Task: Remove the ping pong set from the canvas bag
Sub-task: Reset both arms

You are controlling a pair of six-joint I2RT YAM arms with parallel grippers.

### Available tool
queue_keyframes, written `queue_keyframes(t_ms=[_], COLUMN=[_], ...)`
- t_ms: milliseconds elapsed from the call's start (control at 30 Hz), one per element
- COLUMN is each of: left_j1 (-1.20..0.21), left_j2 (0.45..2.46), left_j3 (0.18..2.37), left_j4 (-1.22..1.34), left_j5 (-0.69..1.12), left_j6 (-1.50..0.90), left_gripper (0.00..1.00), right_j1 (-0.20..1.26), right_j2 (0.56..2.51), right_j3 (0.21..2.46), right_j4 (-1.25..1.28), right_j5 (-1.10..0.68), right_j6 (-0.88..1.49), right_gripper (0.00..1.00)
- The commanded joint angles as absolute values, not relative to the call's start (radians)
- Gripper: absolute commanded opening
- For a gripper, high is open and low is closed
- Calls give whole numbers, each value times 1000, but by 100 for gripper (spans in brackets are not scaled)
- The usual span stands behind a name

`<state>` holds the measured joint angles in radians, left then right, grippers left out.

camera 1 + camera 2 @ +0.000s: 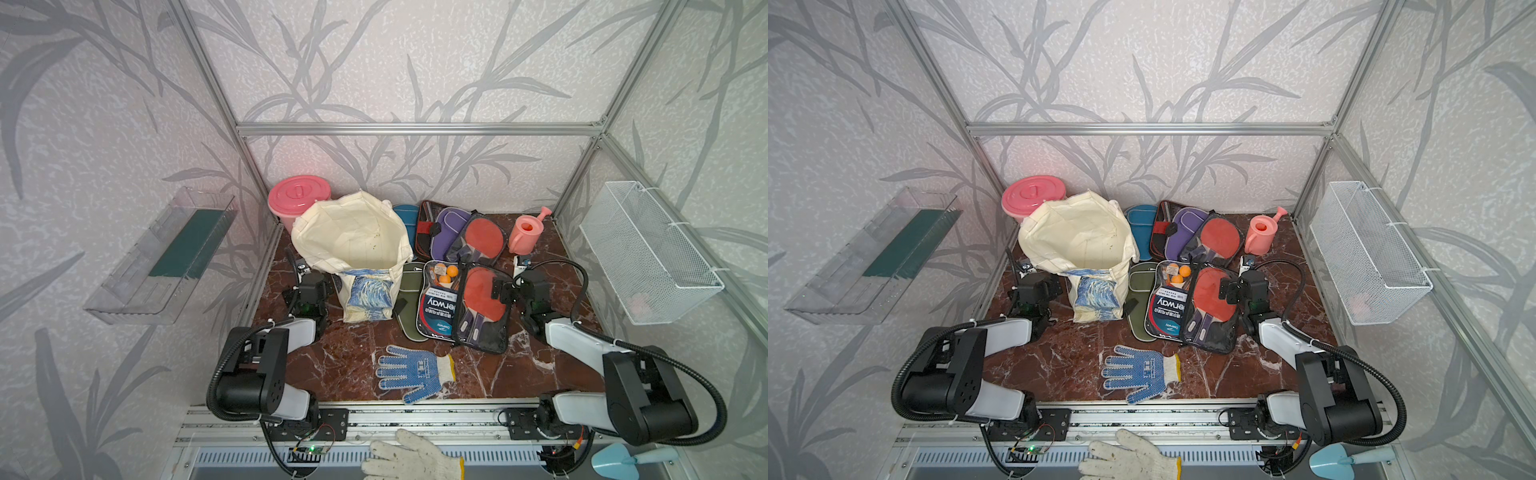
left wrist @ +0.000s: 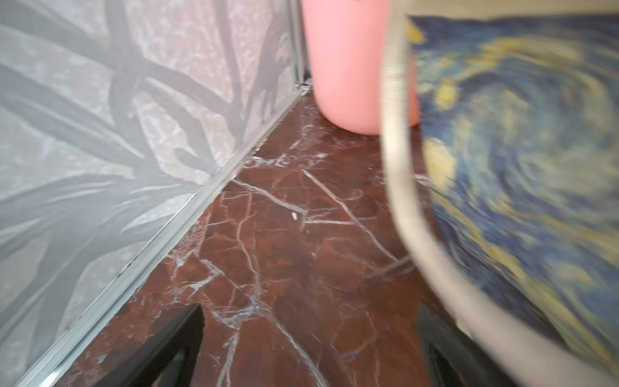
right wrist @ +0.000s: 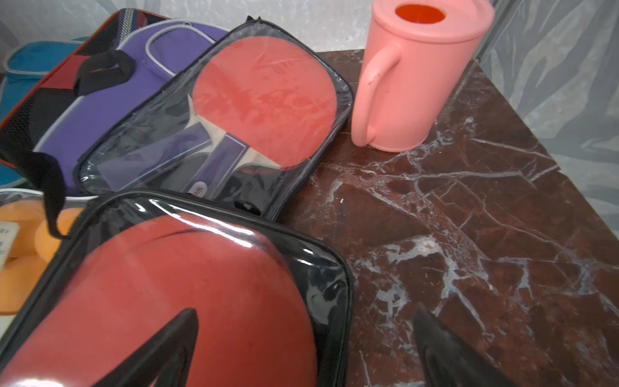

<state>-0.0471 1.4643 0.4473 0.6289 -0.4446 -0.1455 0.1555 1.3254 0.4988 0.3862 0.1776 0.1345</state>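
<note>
Paddle cases point(image 1: 440, 307) lie out at three o'clock of the empty-looking canvas bag point(image 1: 353, 237); left gripper point(image 2: 311, 338) and right gripper point(image 3: 304, 338) gape unladen.

The ball pack point(image 1: 438, 307) point(image 1: 1168, 308) reads "Deerway", upside down in both top views.

Both top views look steeply down (same table point(image 1: 332, 365)); wrist views skim it close.

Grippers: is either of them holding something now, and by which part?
Nothing is held. The left gripper is open beside the canvas bag, and the right gripper is open above a clear-fronted pack; neither is closed on anything.
</note>
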Motion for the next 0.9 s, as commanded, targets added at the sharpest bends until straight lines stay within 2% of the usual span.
queue_keyframes(t_ms=[0, 133, 367, 433, 500, 533, 600, 667, 867], left_j1=[-51, -50, -8, 2, 9, 8, 8, 1, 0], left_j2=[1468, 1466, 1480, 1488, 1544, 1546, 1503, 1529, 1515], left_j3=[441, 429, 458, 422, 370, 370, 402, 375, 402], left_j4=[704, 723, 671, 734, 915, 924, 783, 887, 809], left_j5=[-434, -415, -320, -276, -250, -249, -241, -246, -273], left_j6=[-91, -89, -103, -101, -75, -73, -92, -64, -92], left_gripper=[99, 99, 99, 99, 99, 99, 99, 99, 99], right_j1=[151, 152, 153, 153, 152, 148, 143, 144, 144], right_j2=[1321, 1302, 1504, 1526, 1530, 1553, 1611, 1589, 1627], right_j3=[494, 374, 293, 312, 324, 321, 293, 283, 224], right_j4=[468, 643, 1067, 1056, 1022, 1045, 1168, 1150, 1314], right_j5=[236, 335, 268, 247, 255, 254, 220, 176, 144], right_j6=[111, 46, -61, -64, -52, -45, -65, -74, -98], right_gripper=[99, 99, 99, 99, 99, 99, 99, 99, 99])
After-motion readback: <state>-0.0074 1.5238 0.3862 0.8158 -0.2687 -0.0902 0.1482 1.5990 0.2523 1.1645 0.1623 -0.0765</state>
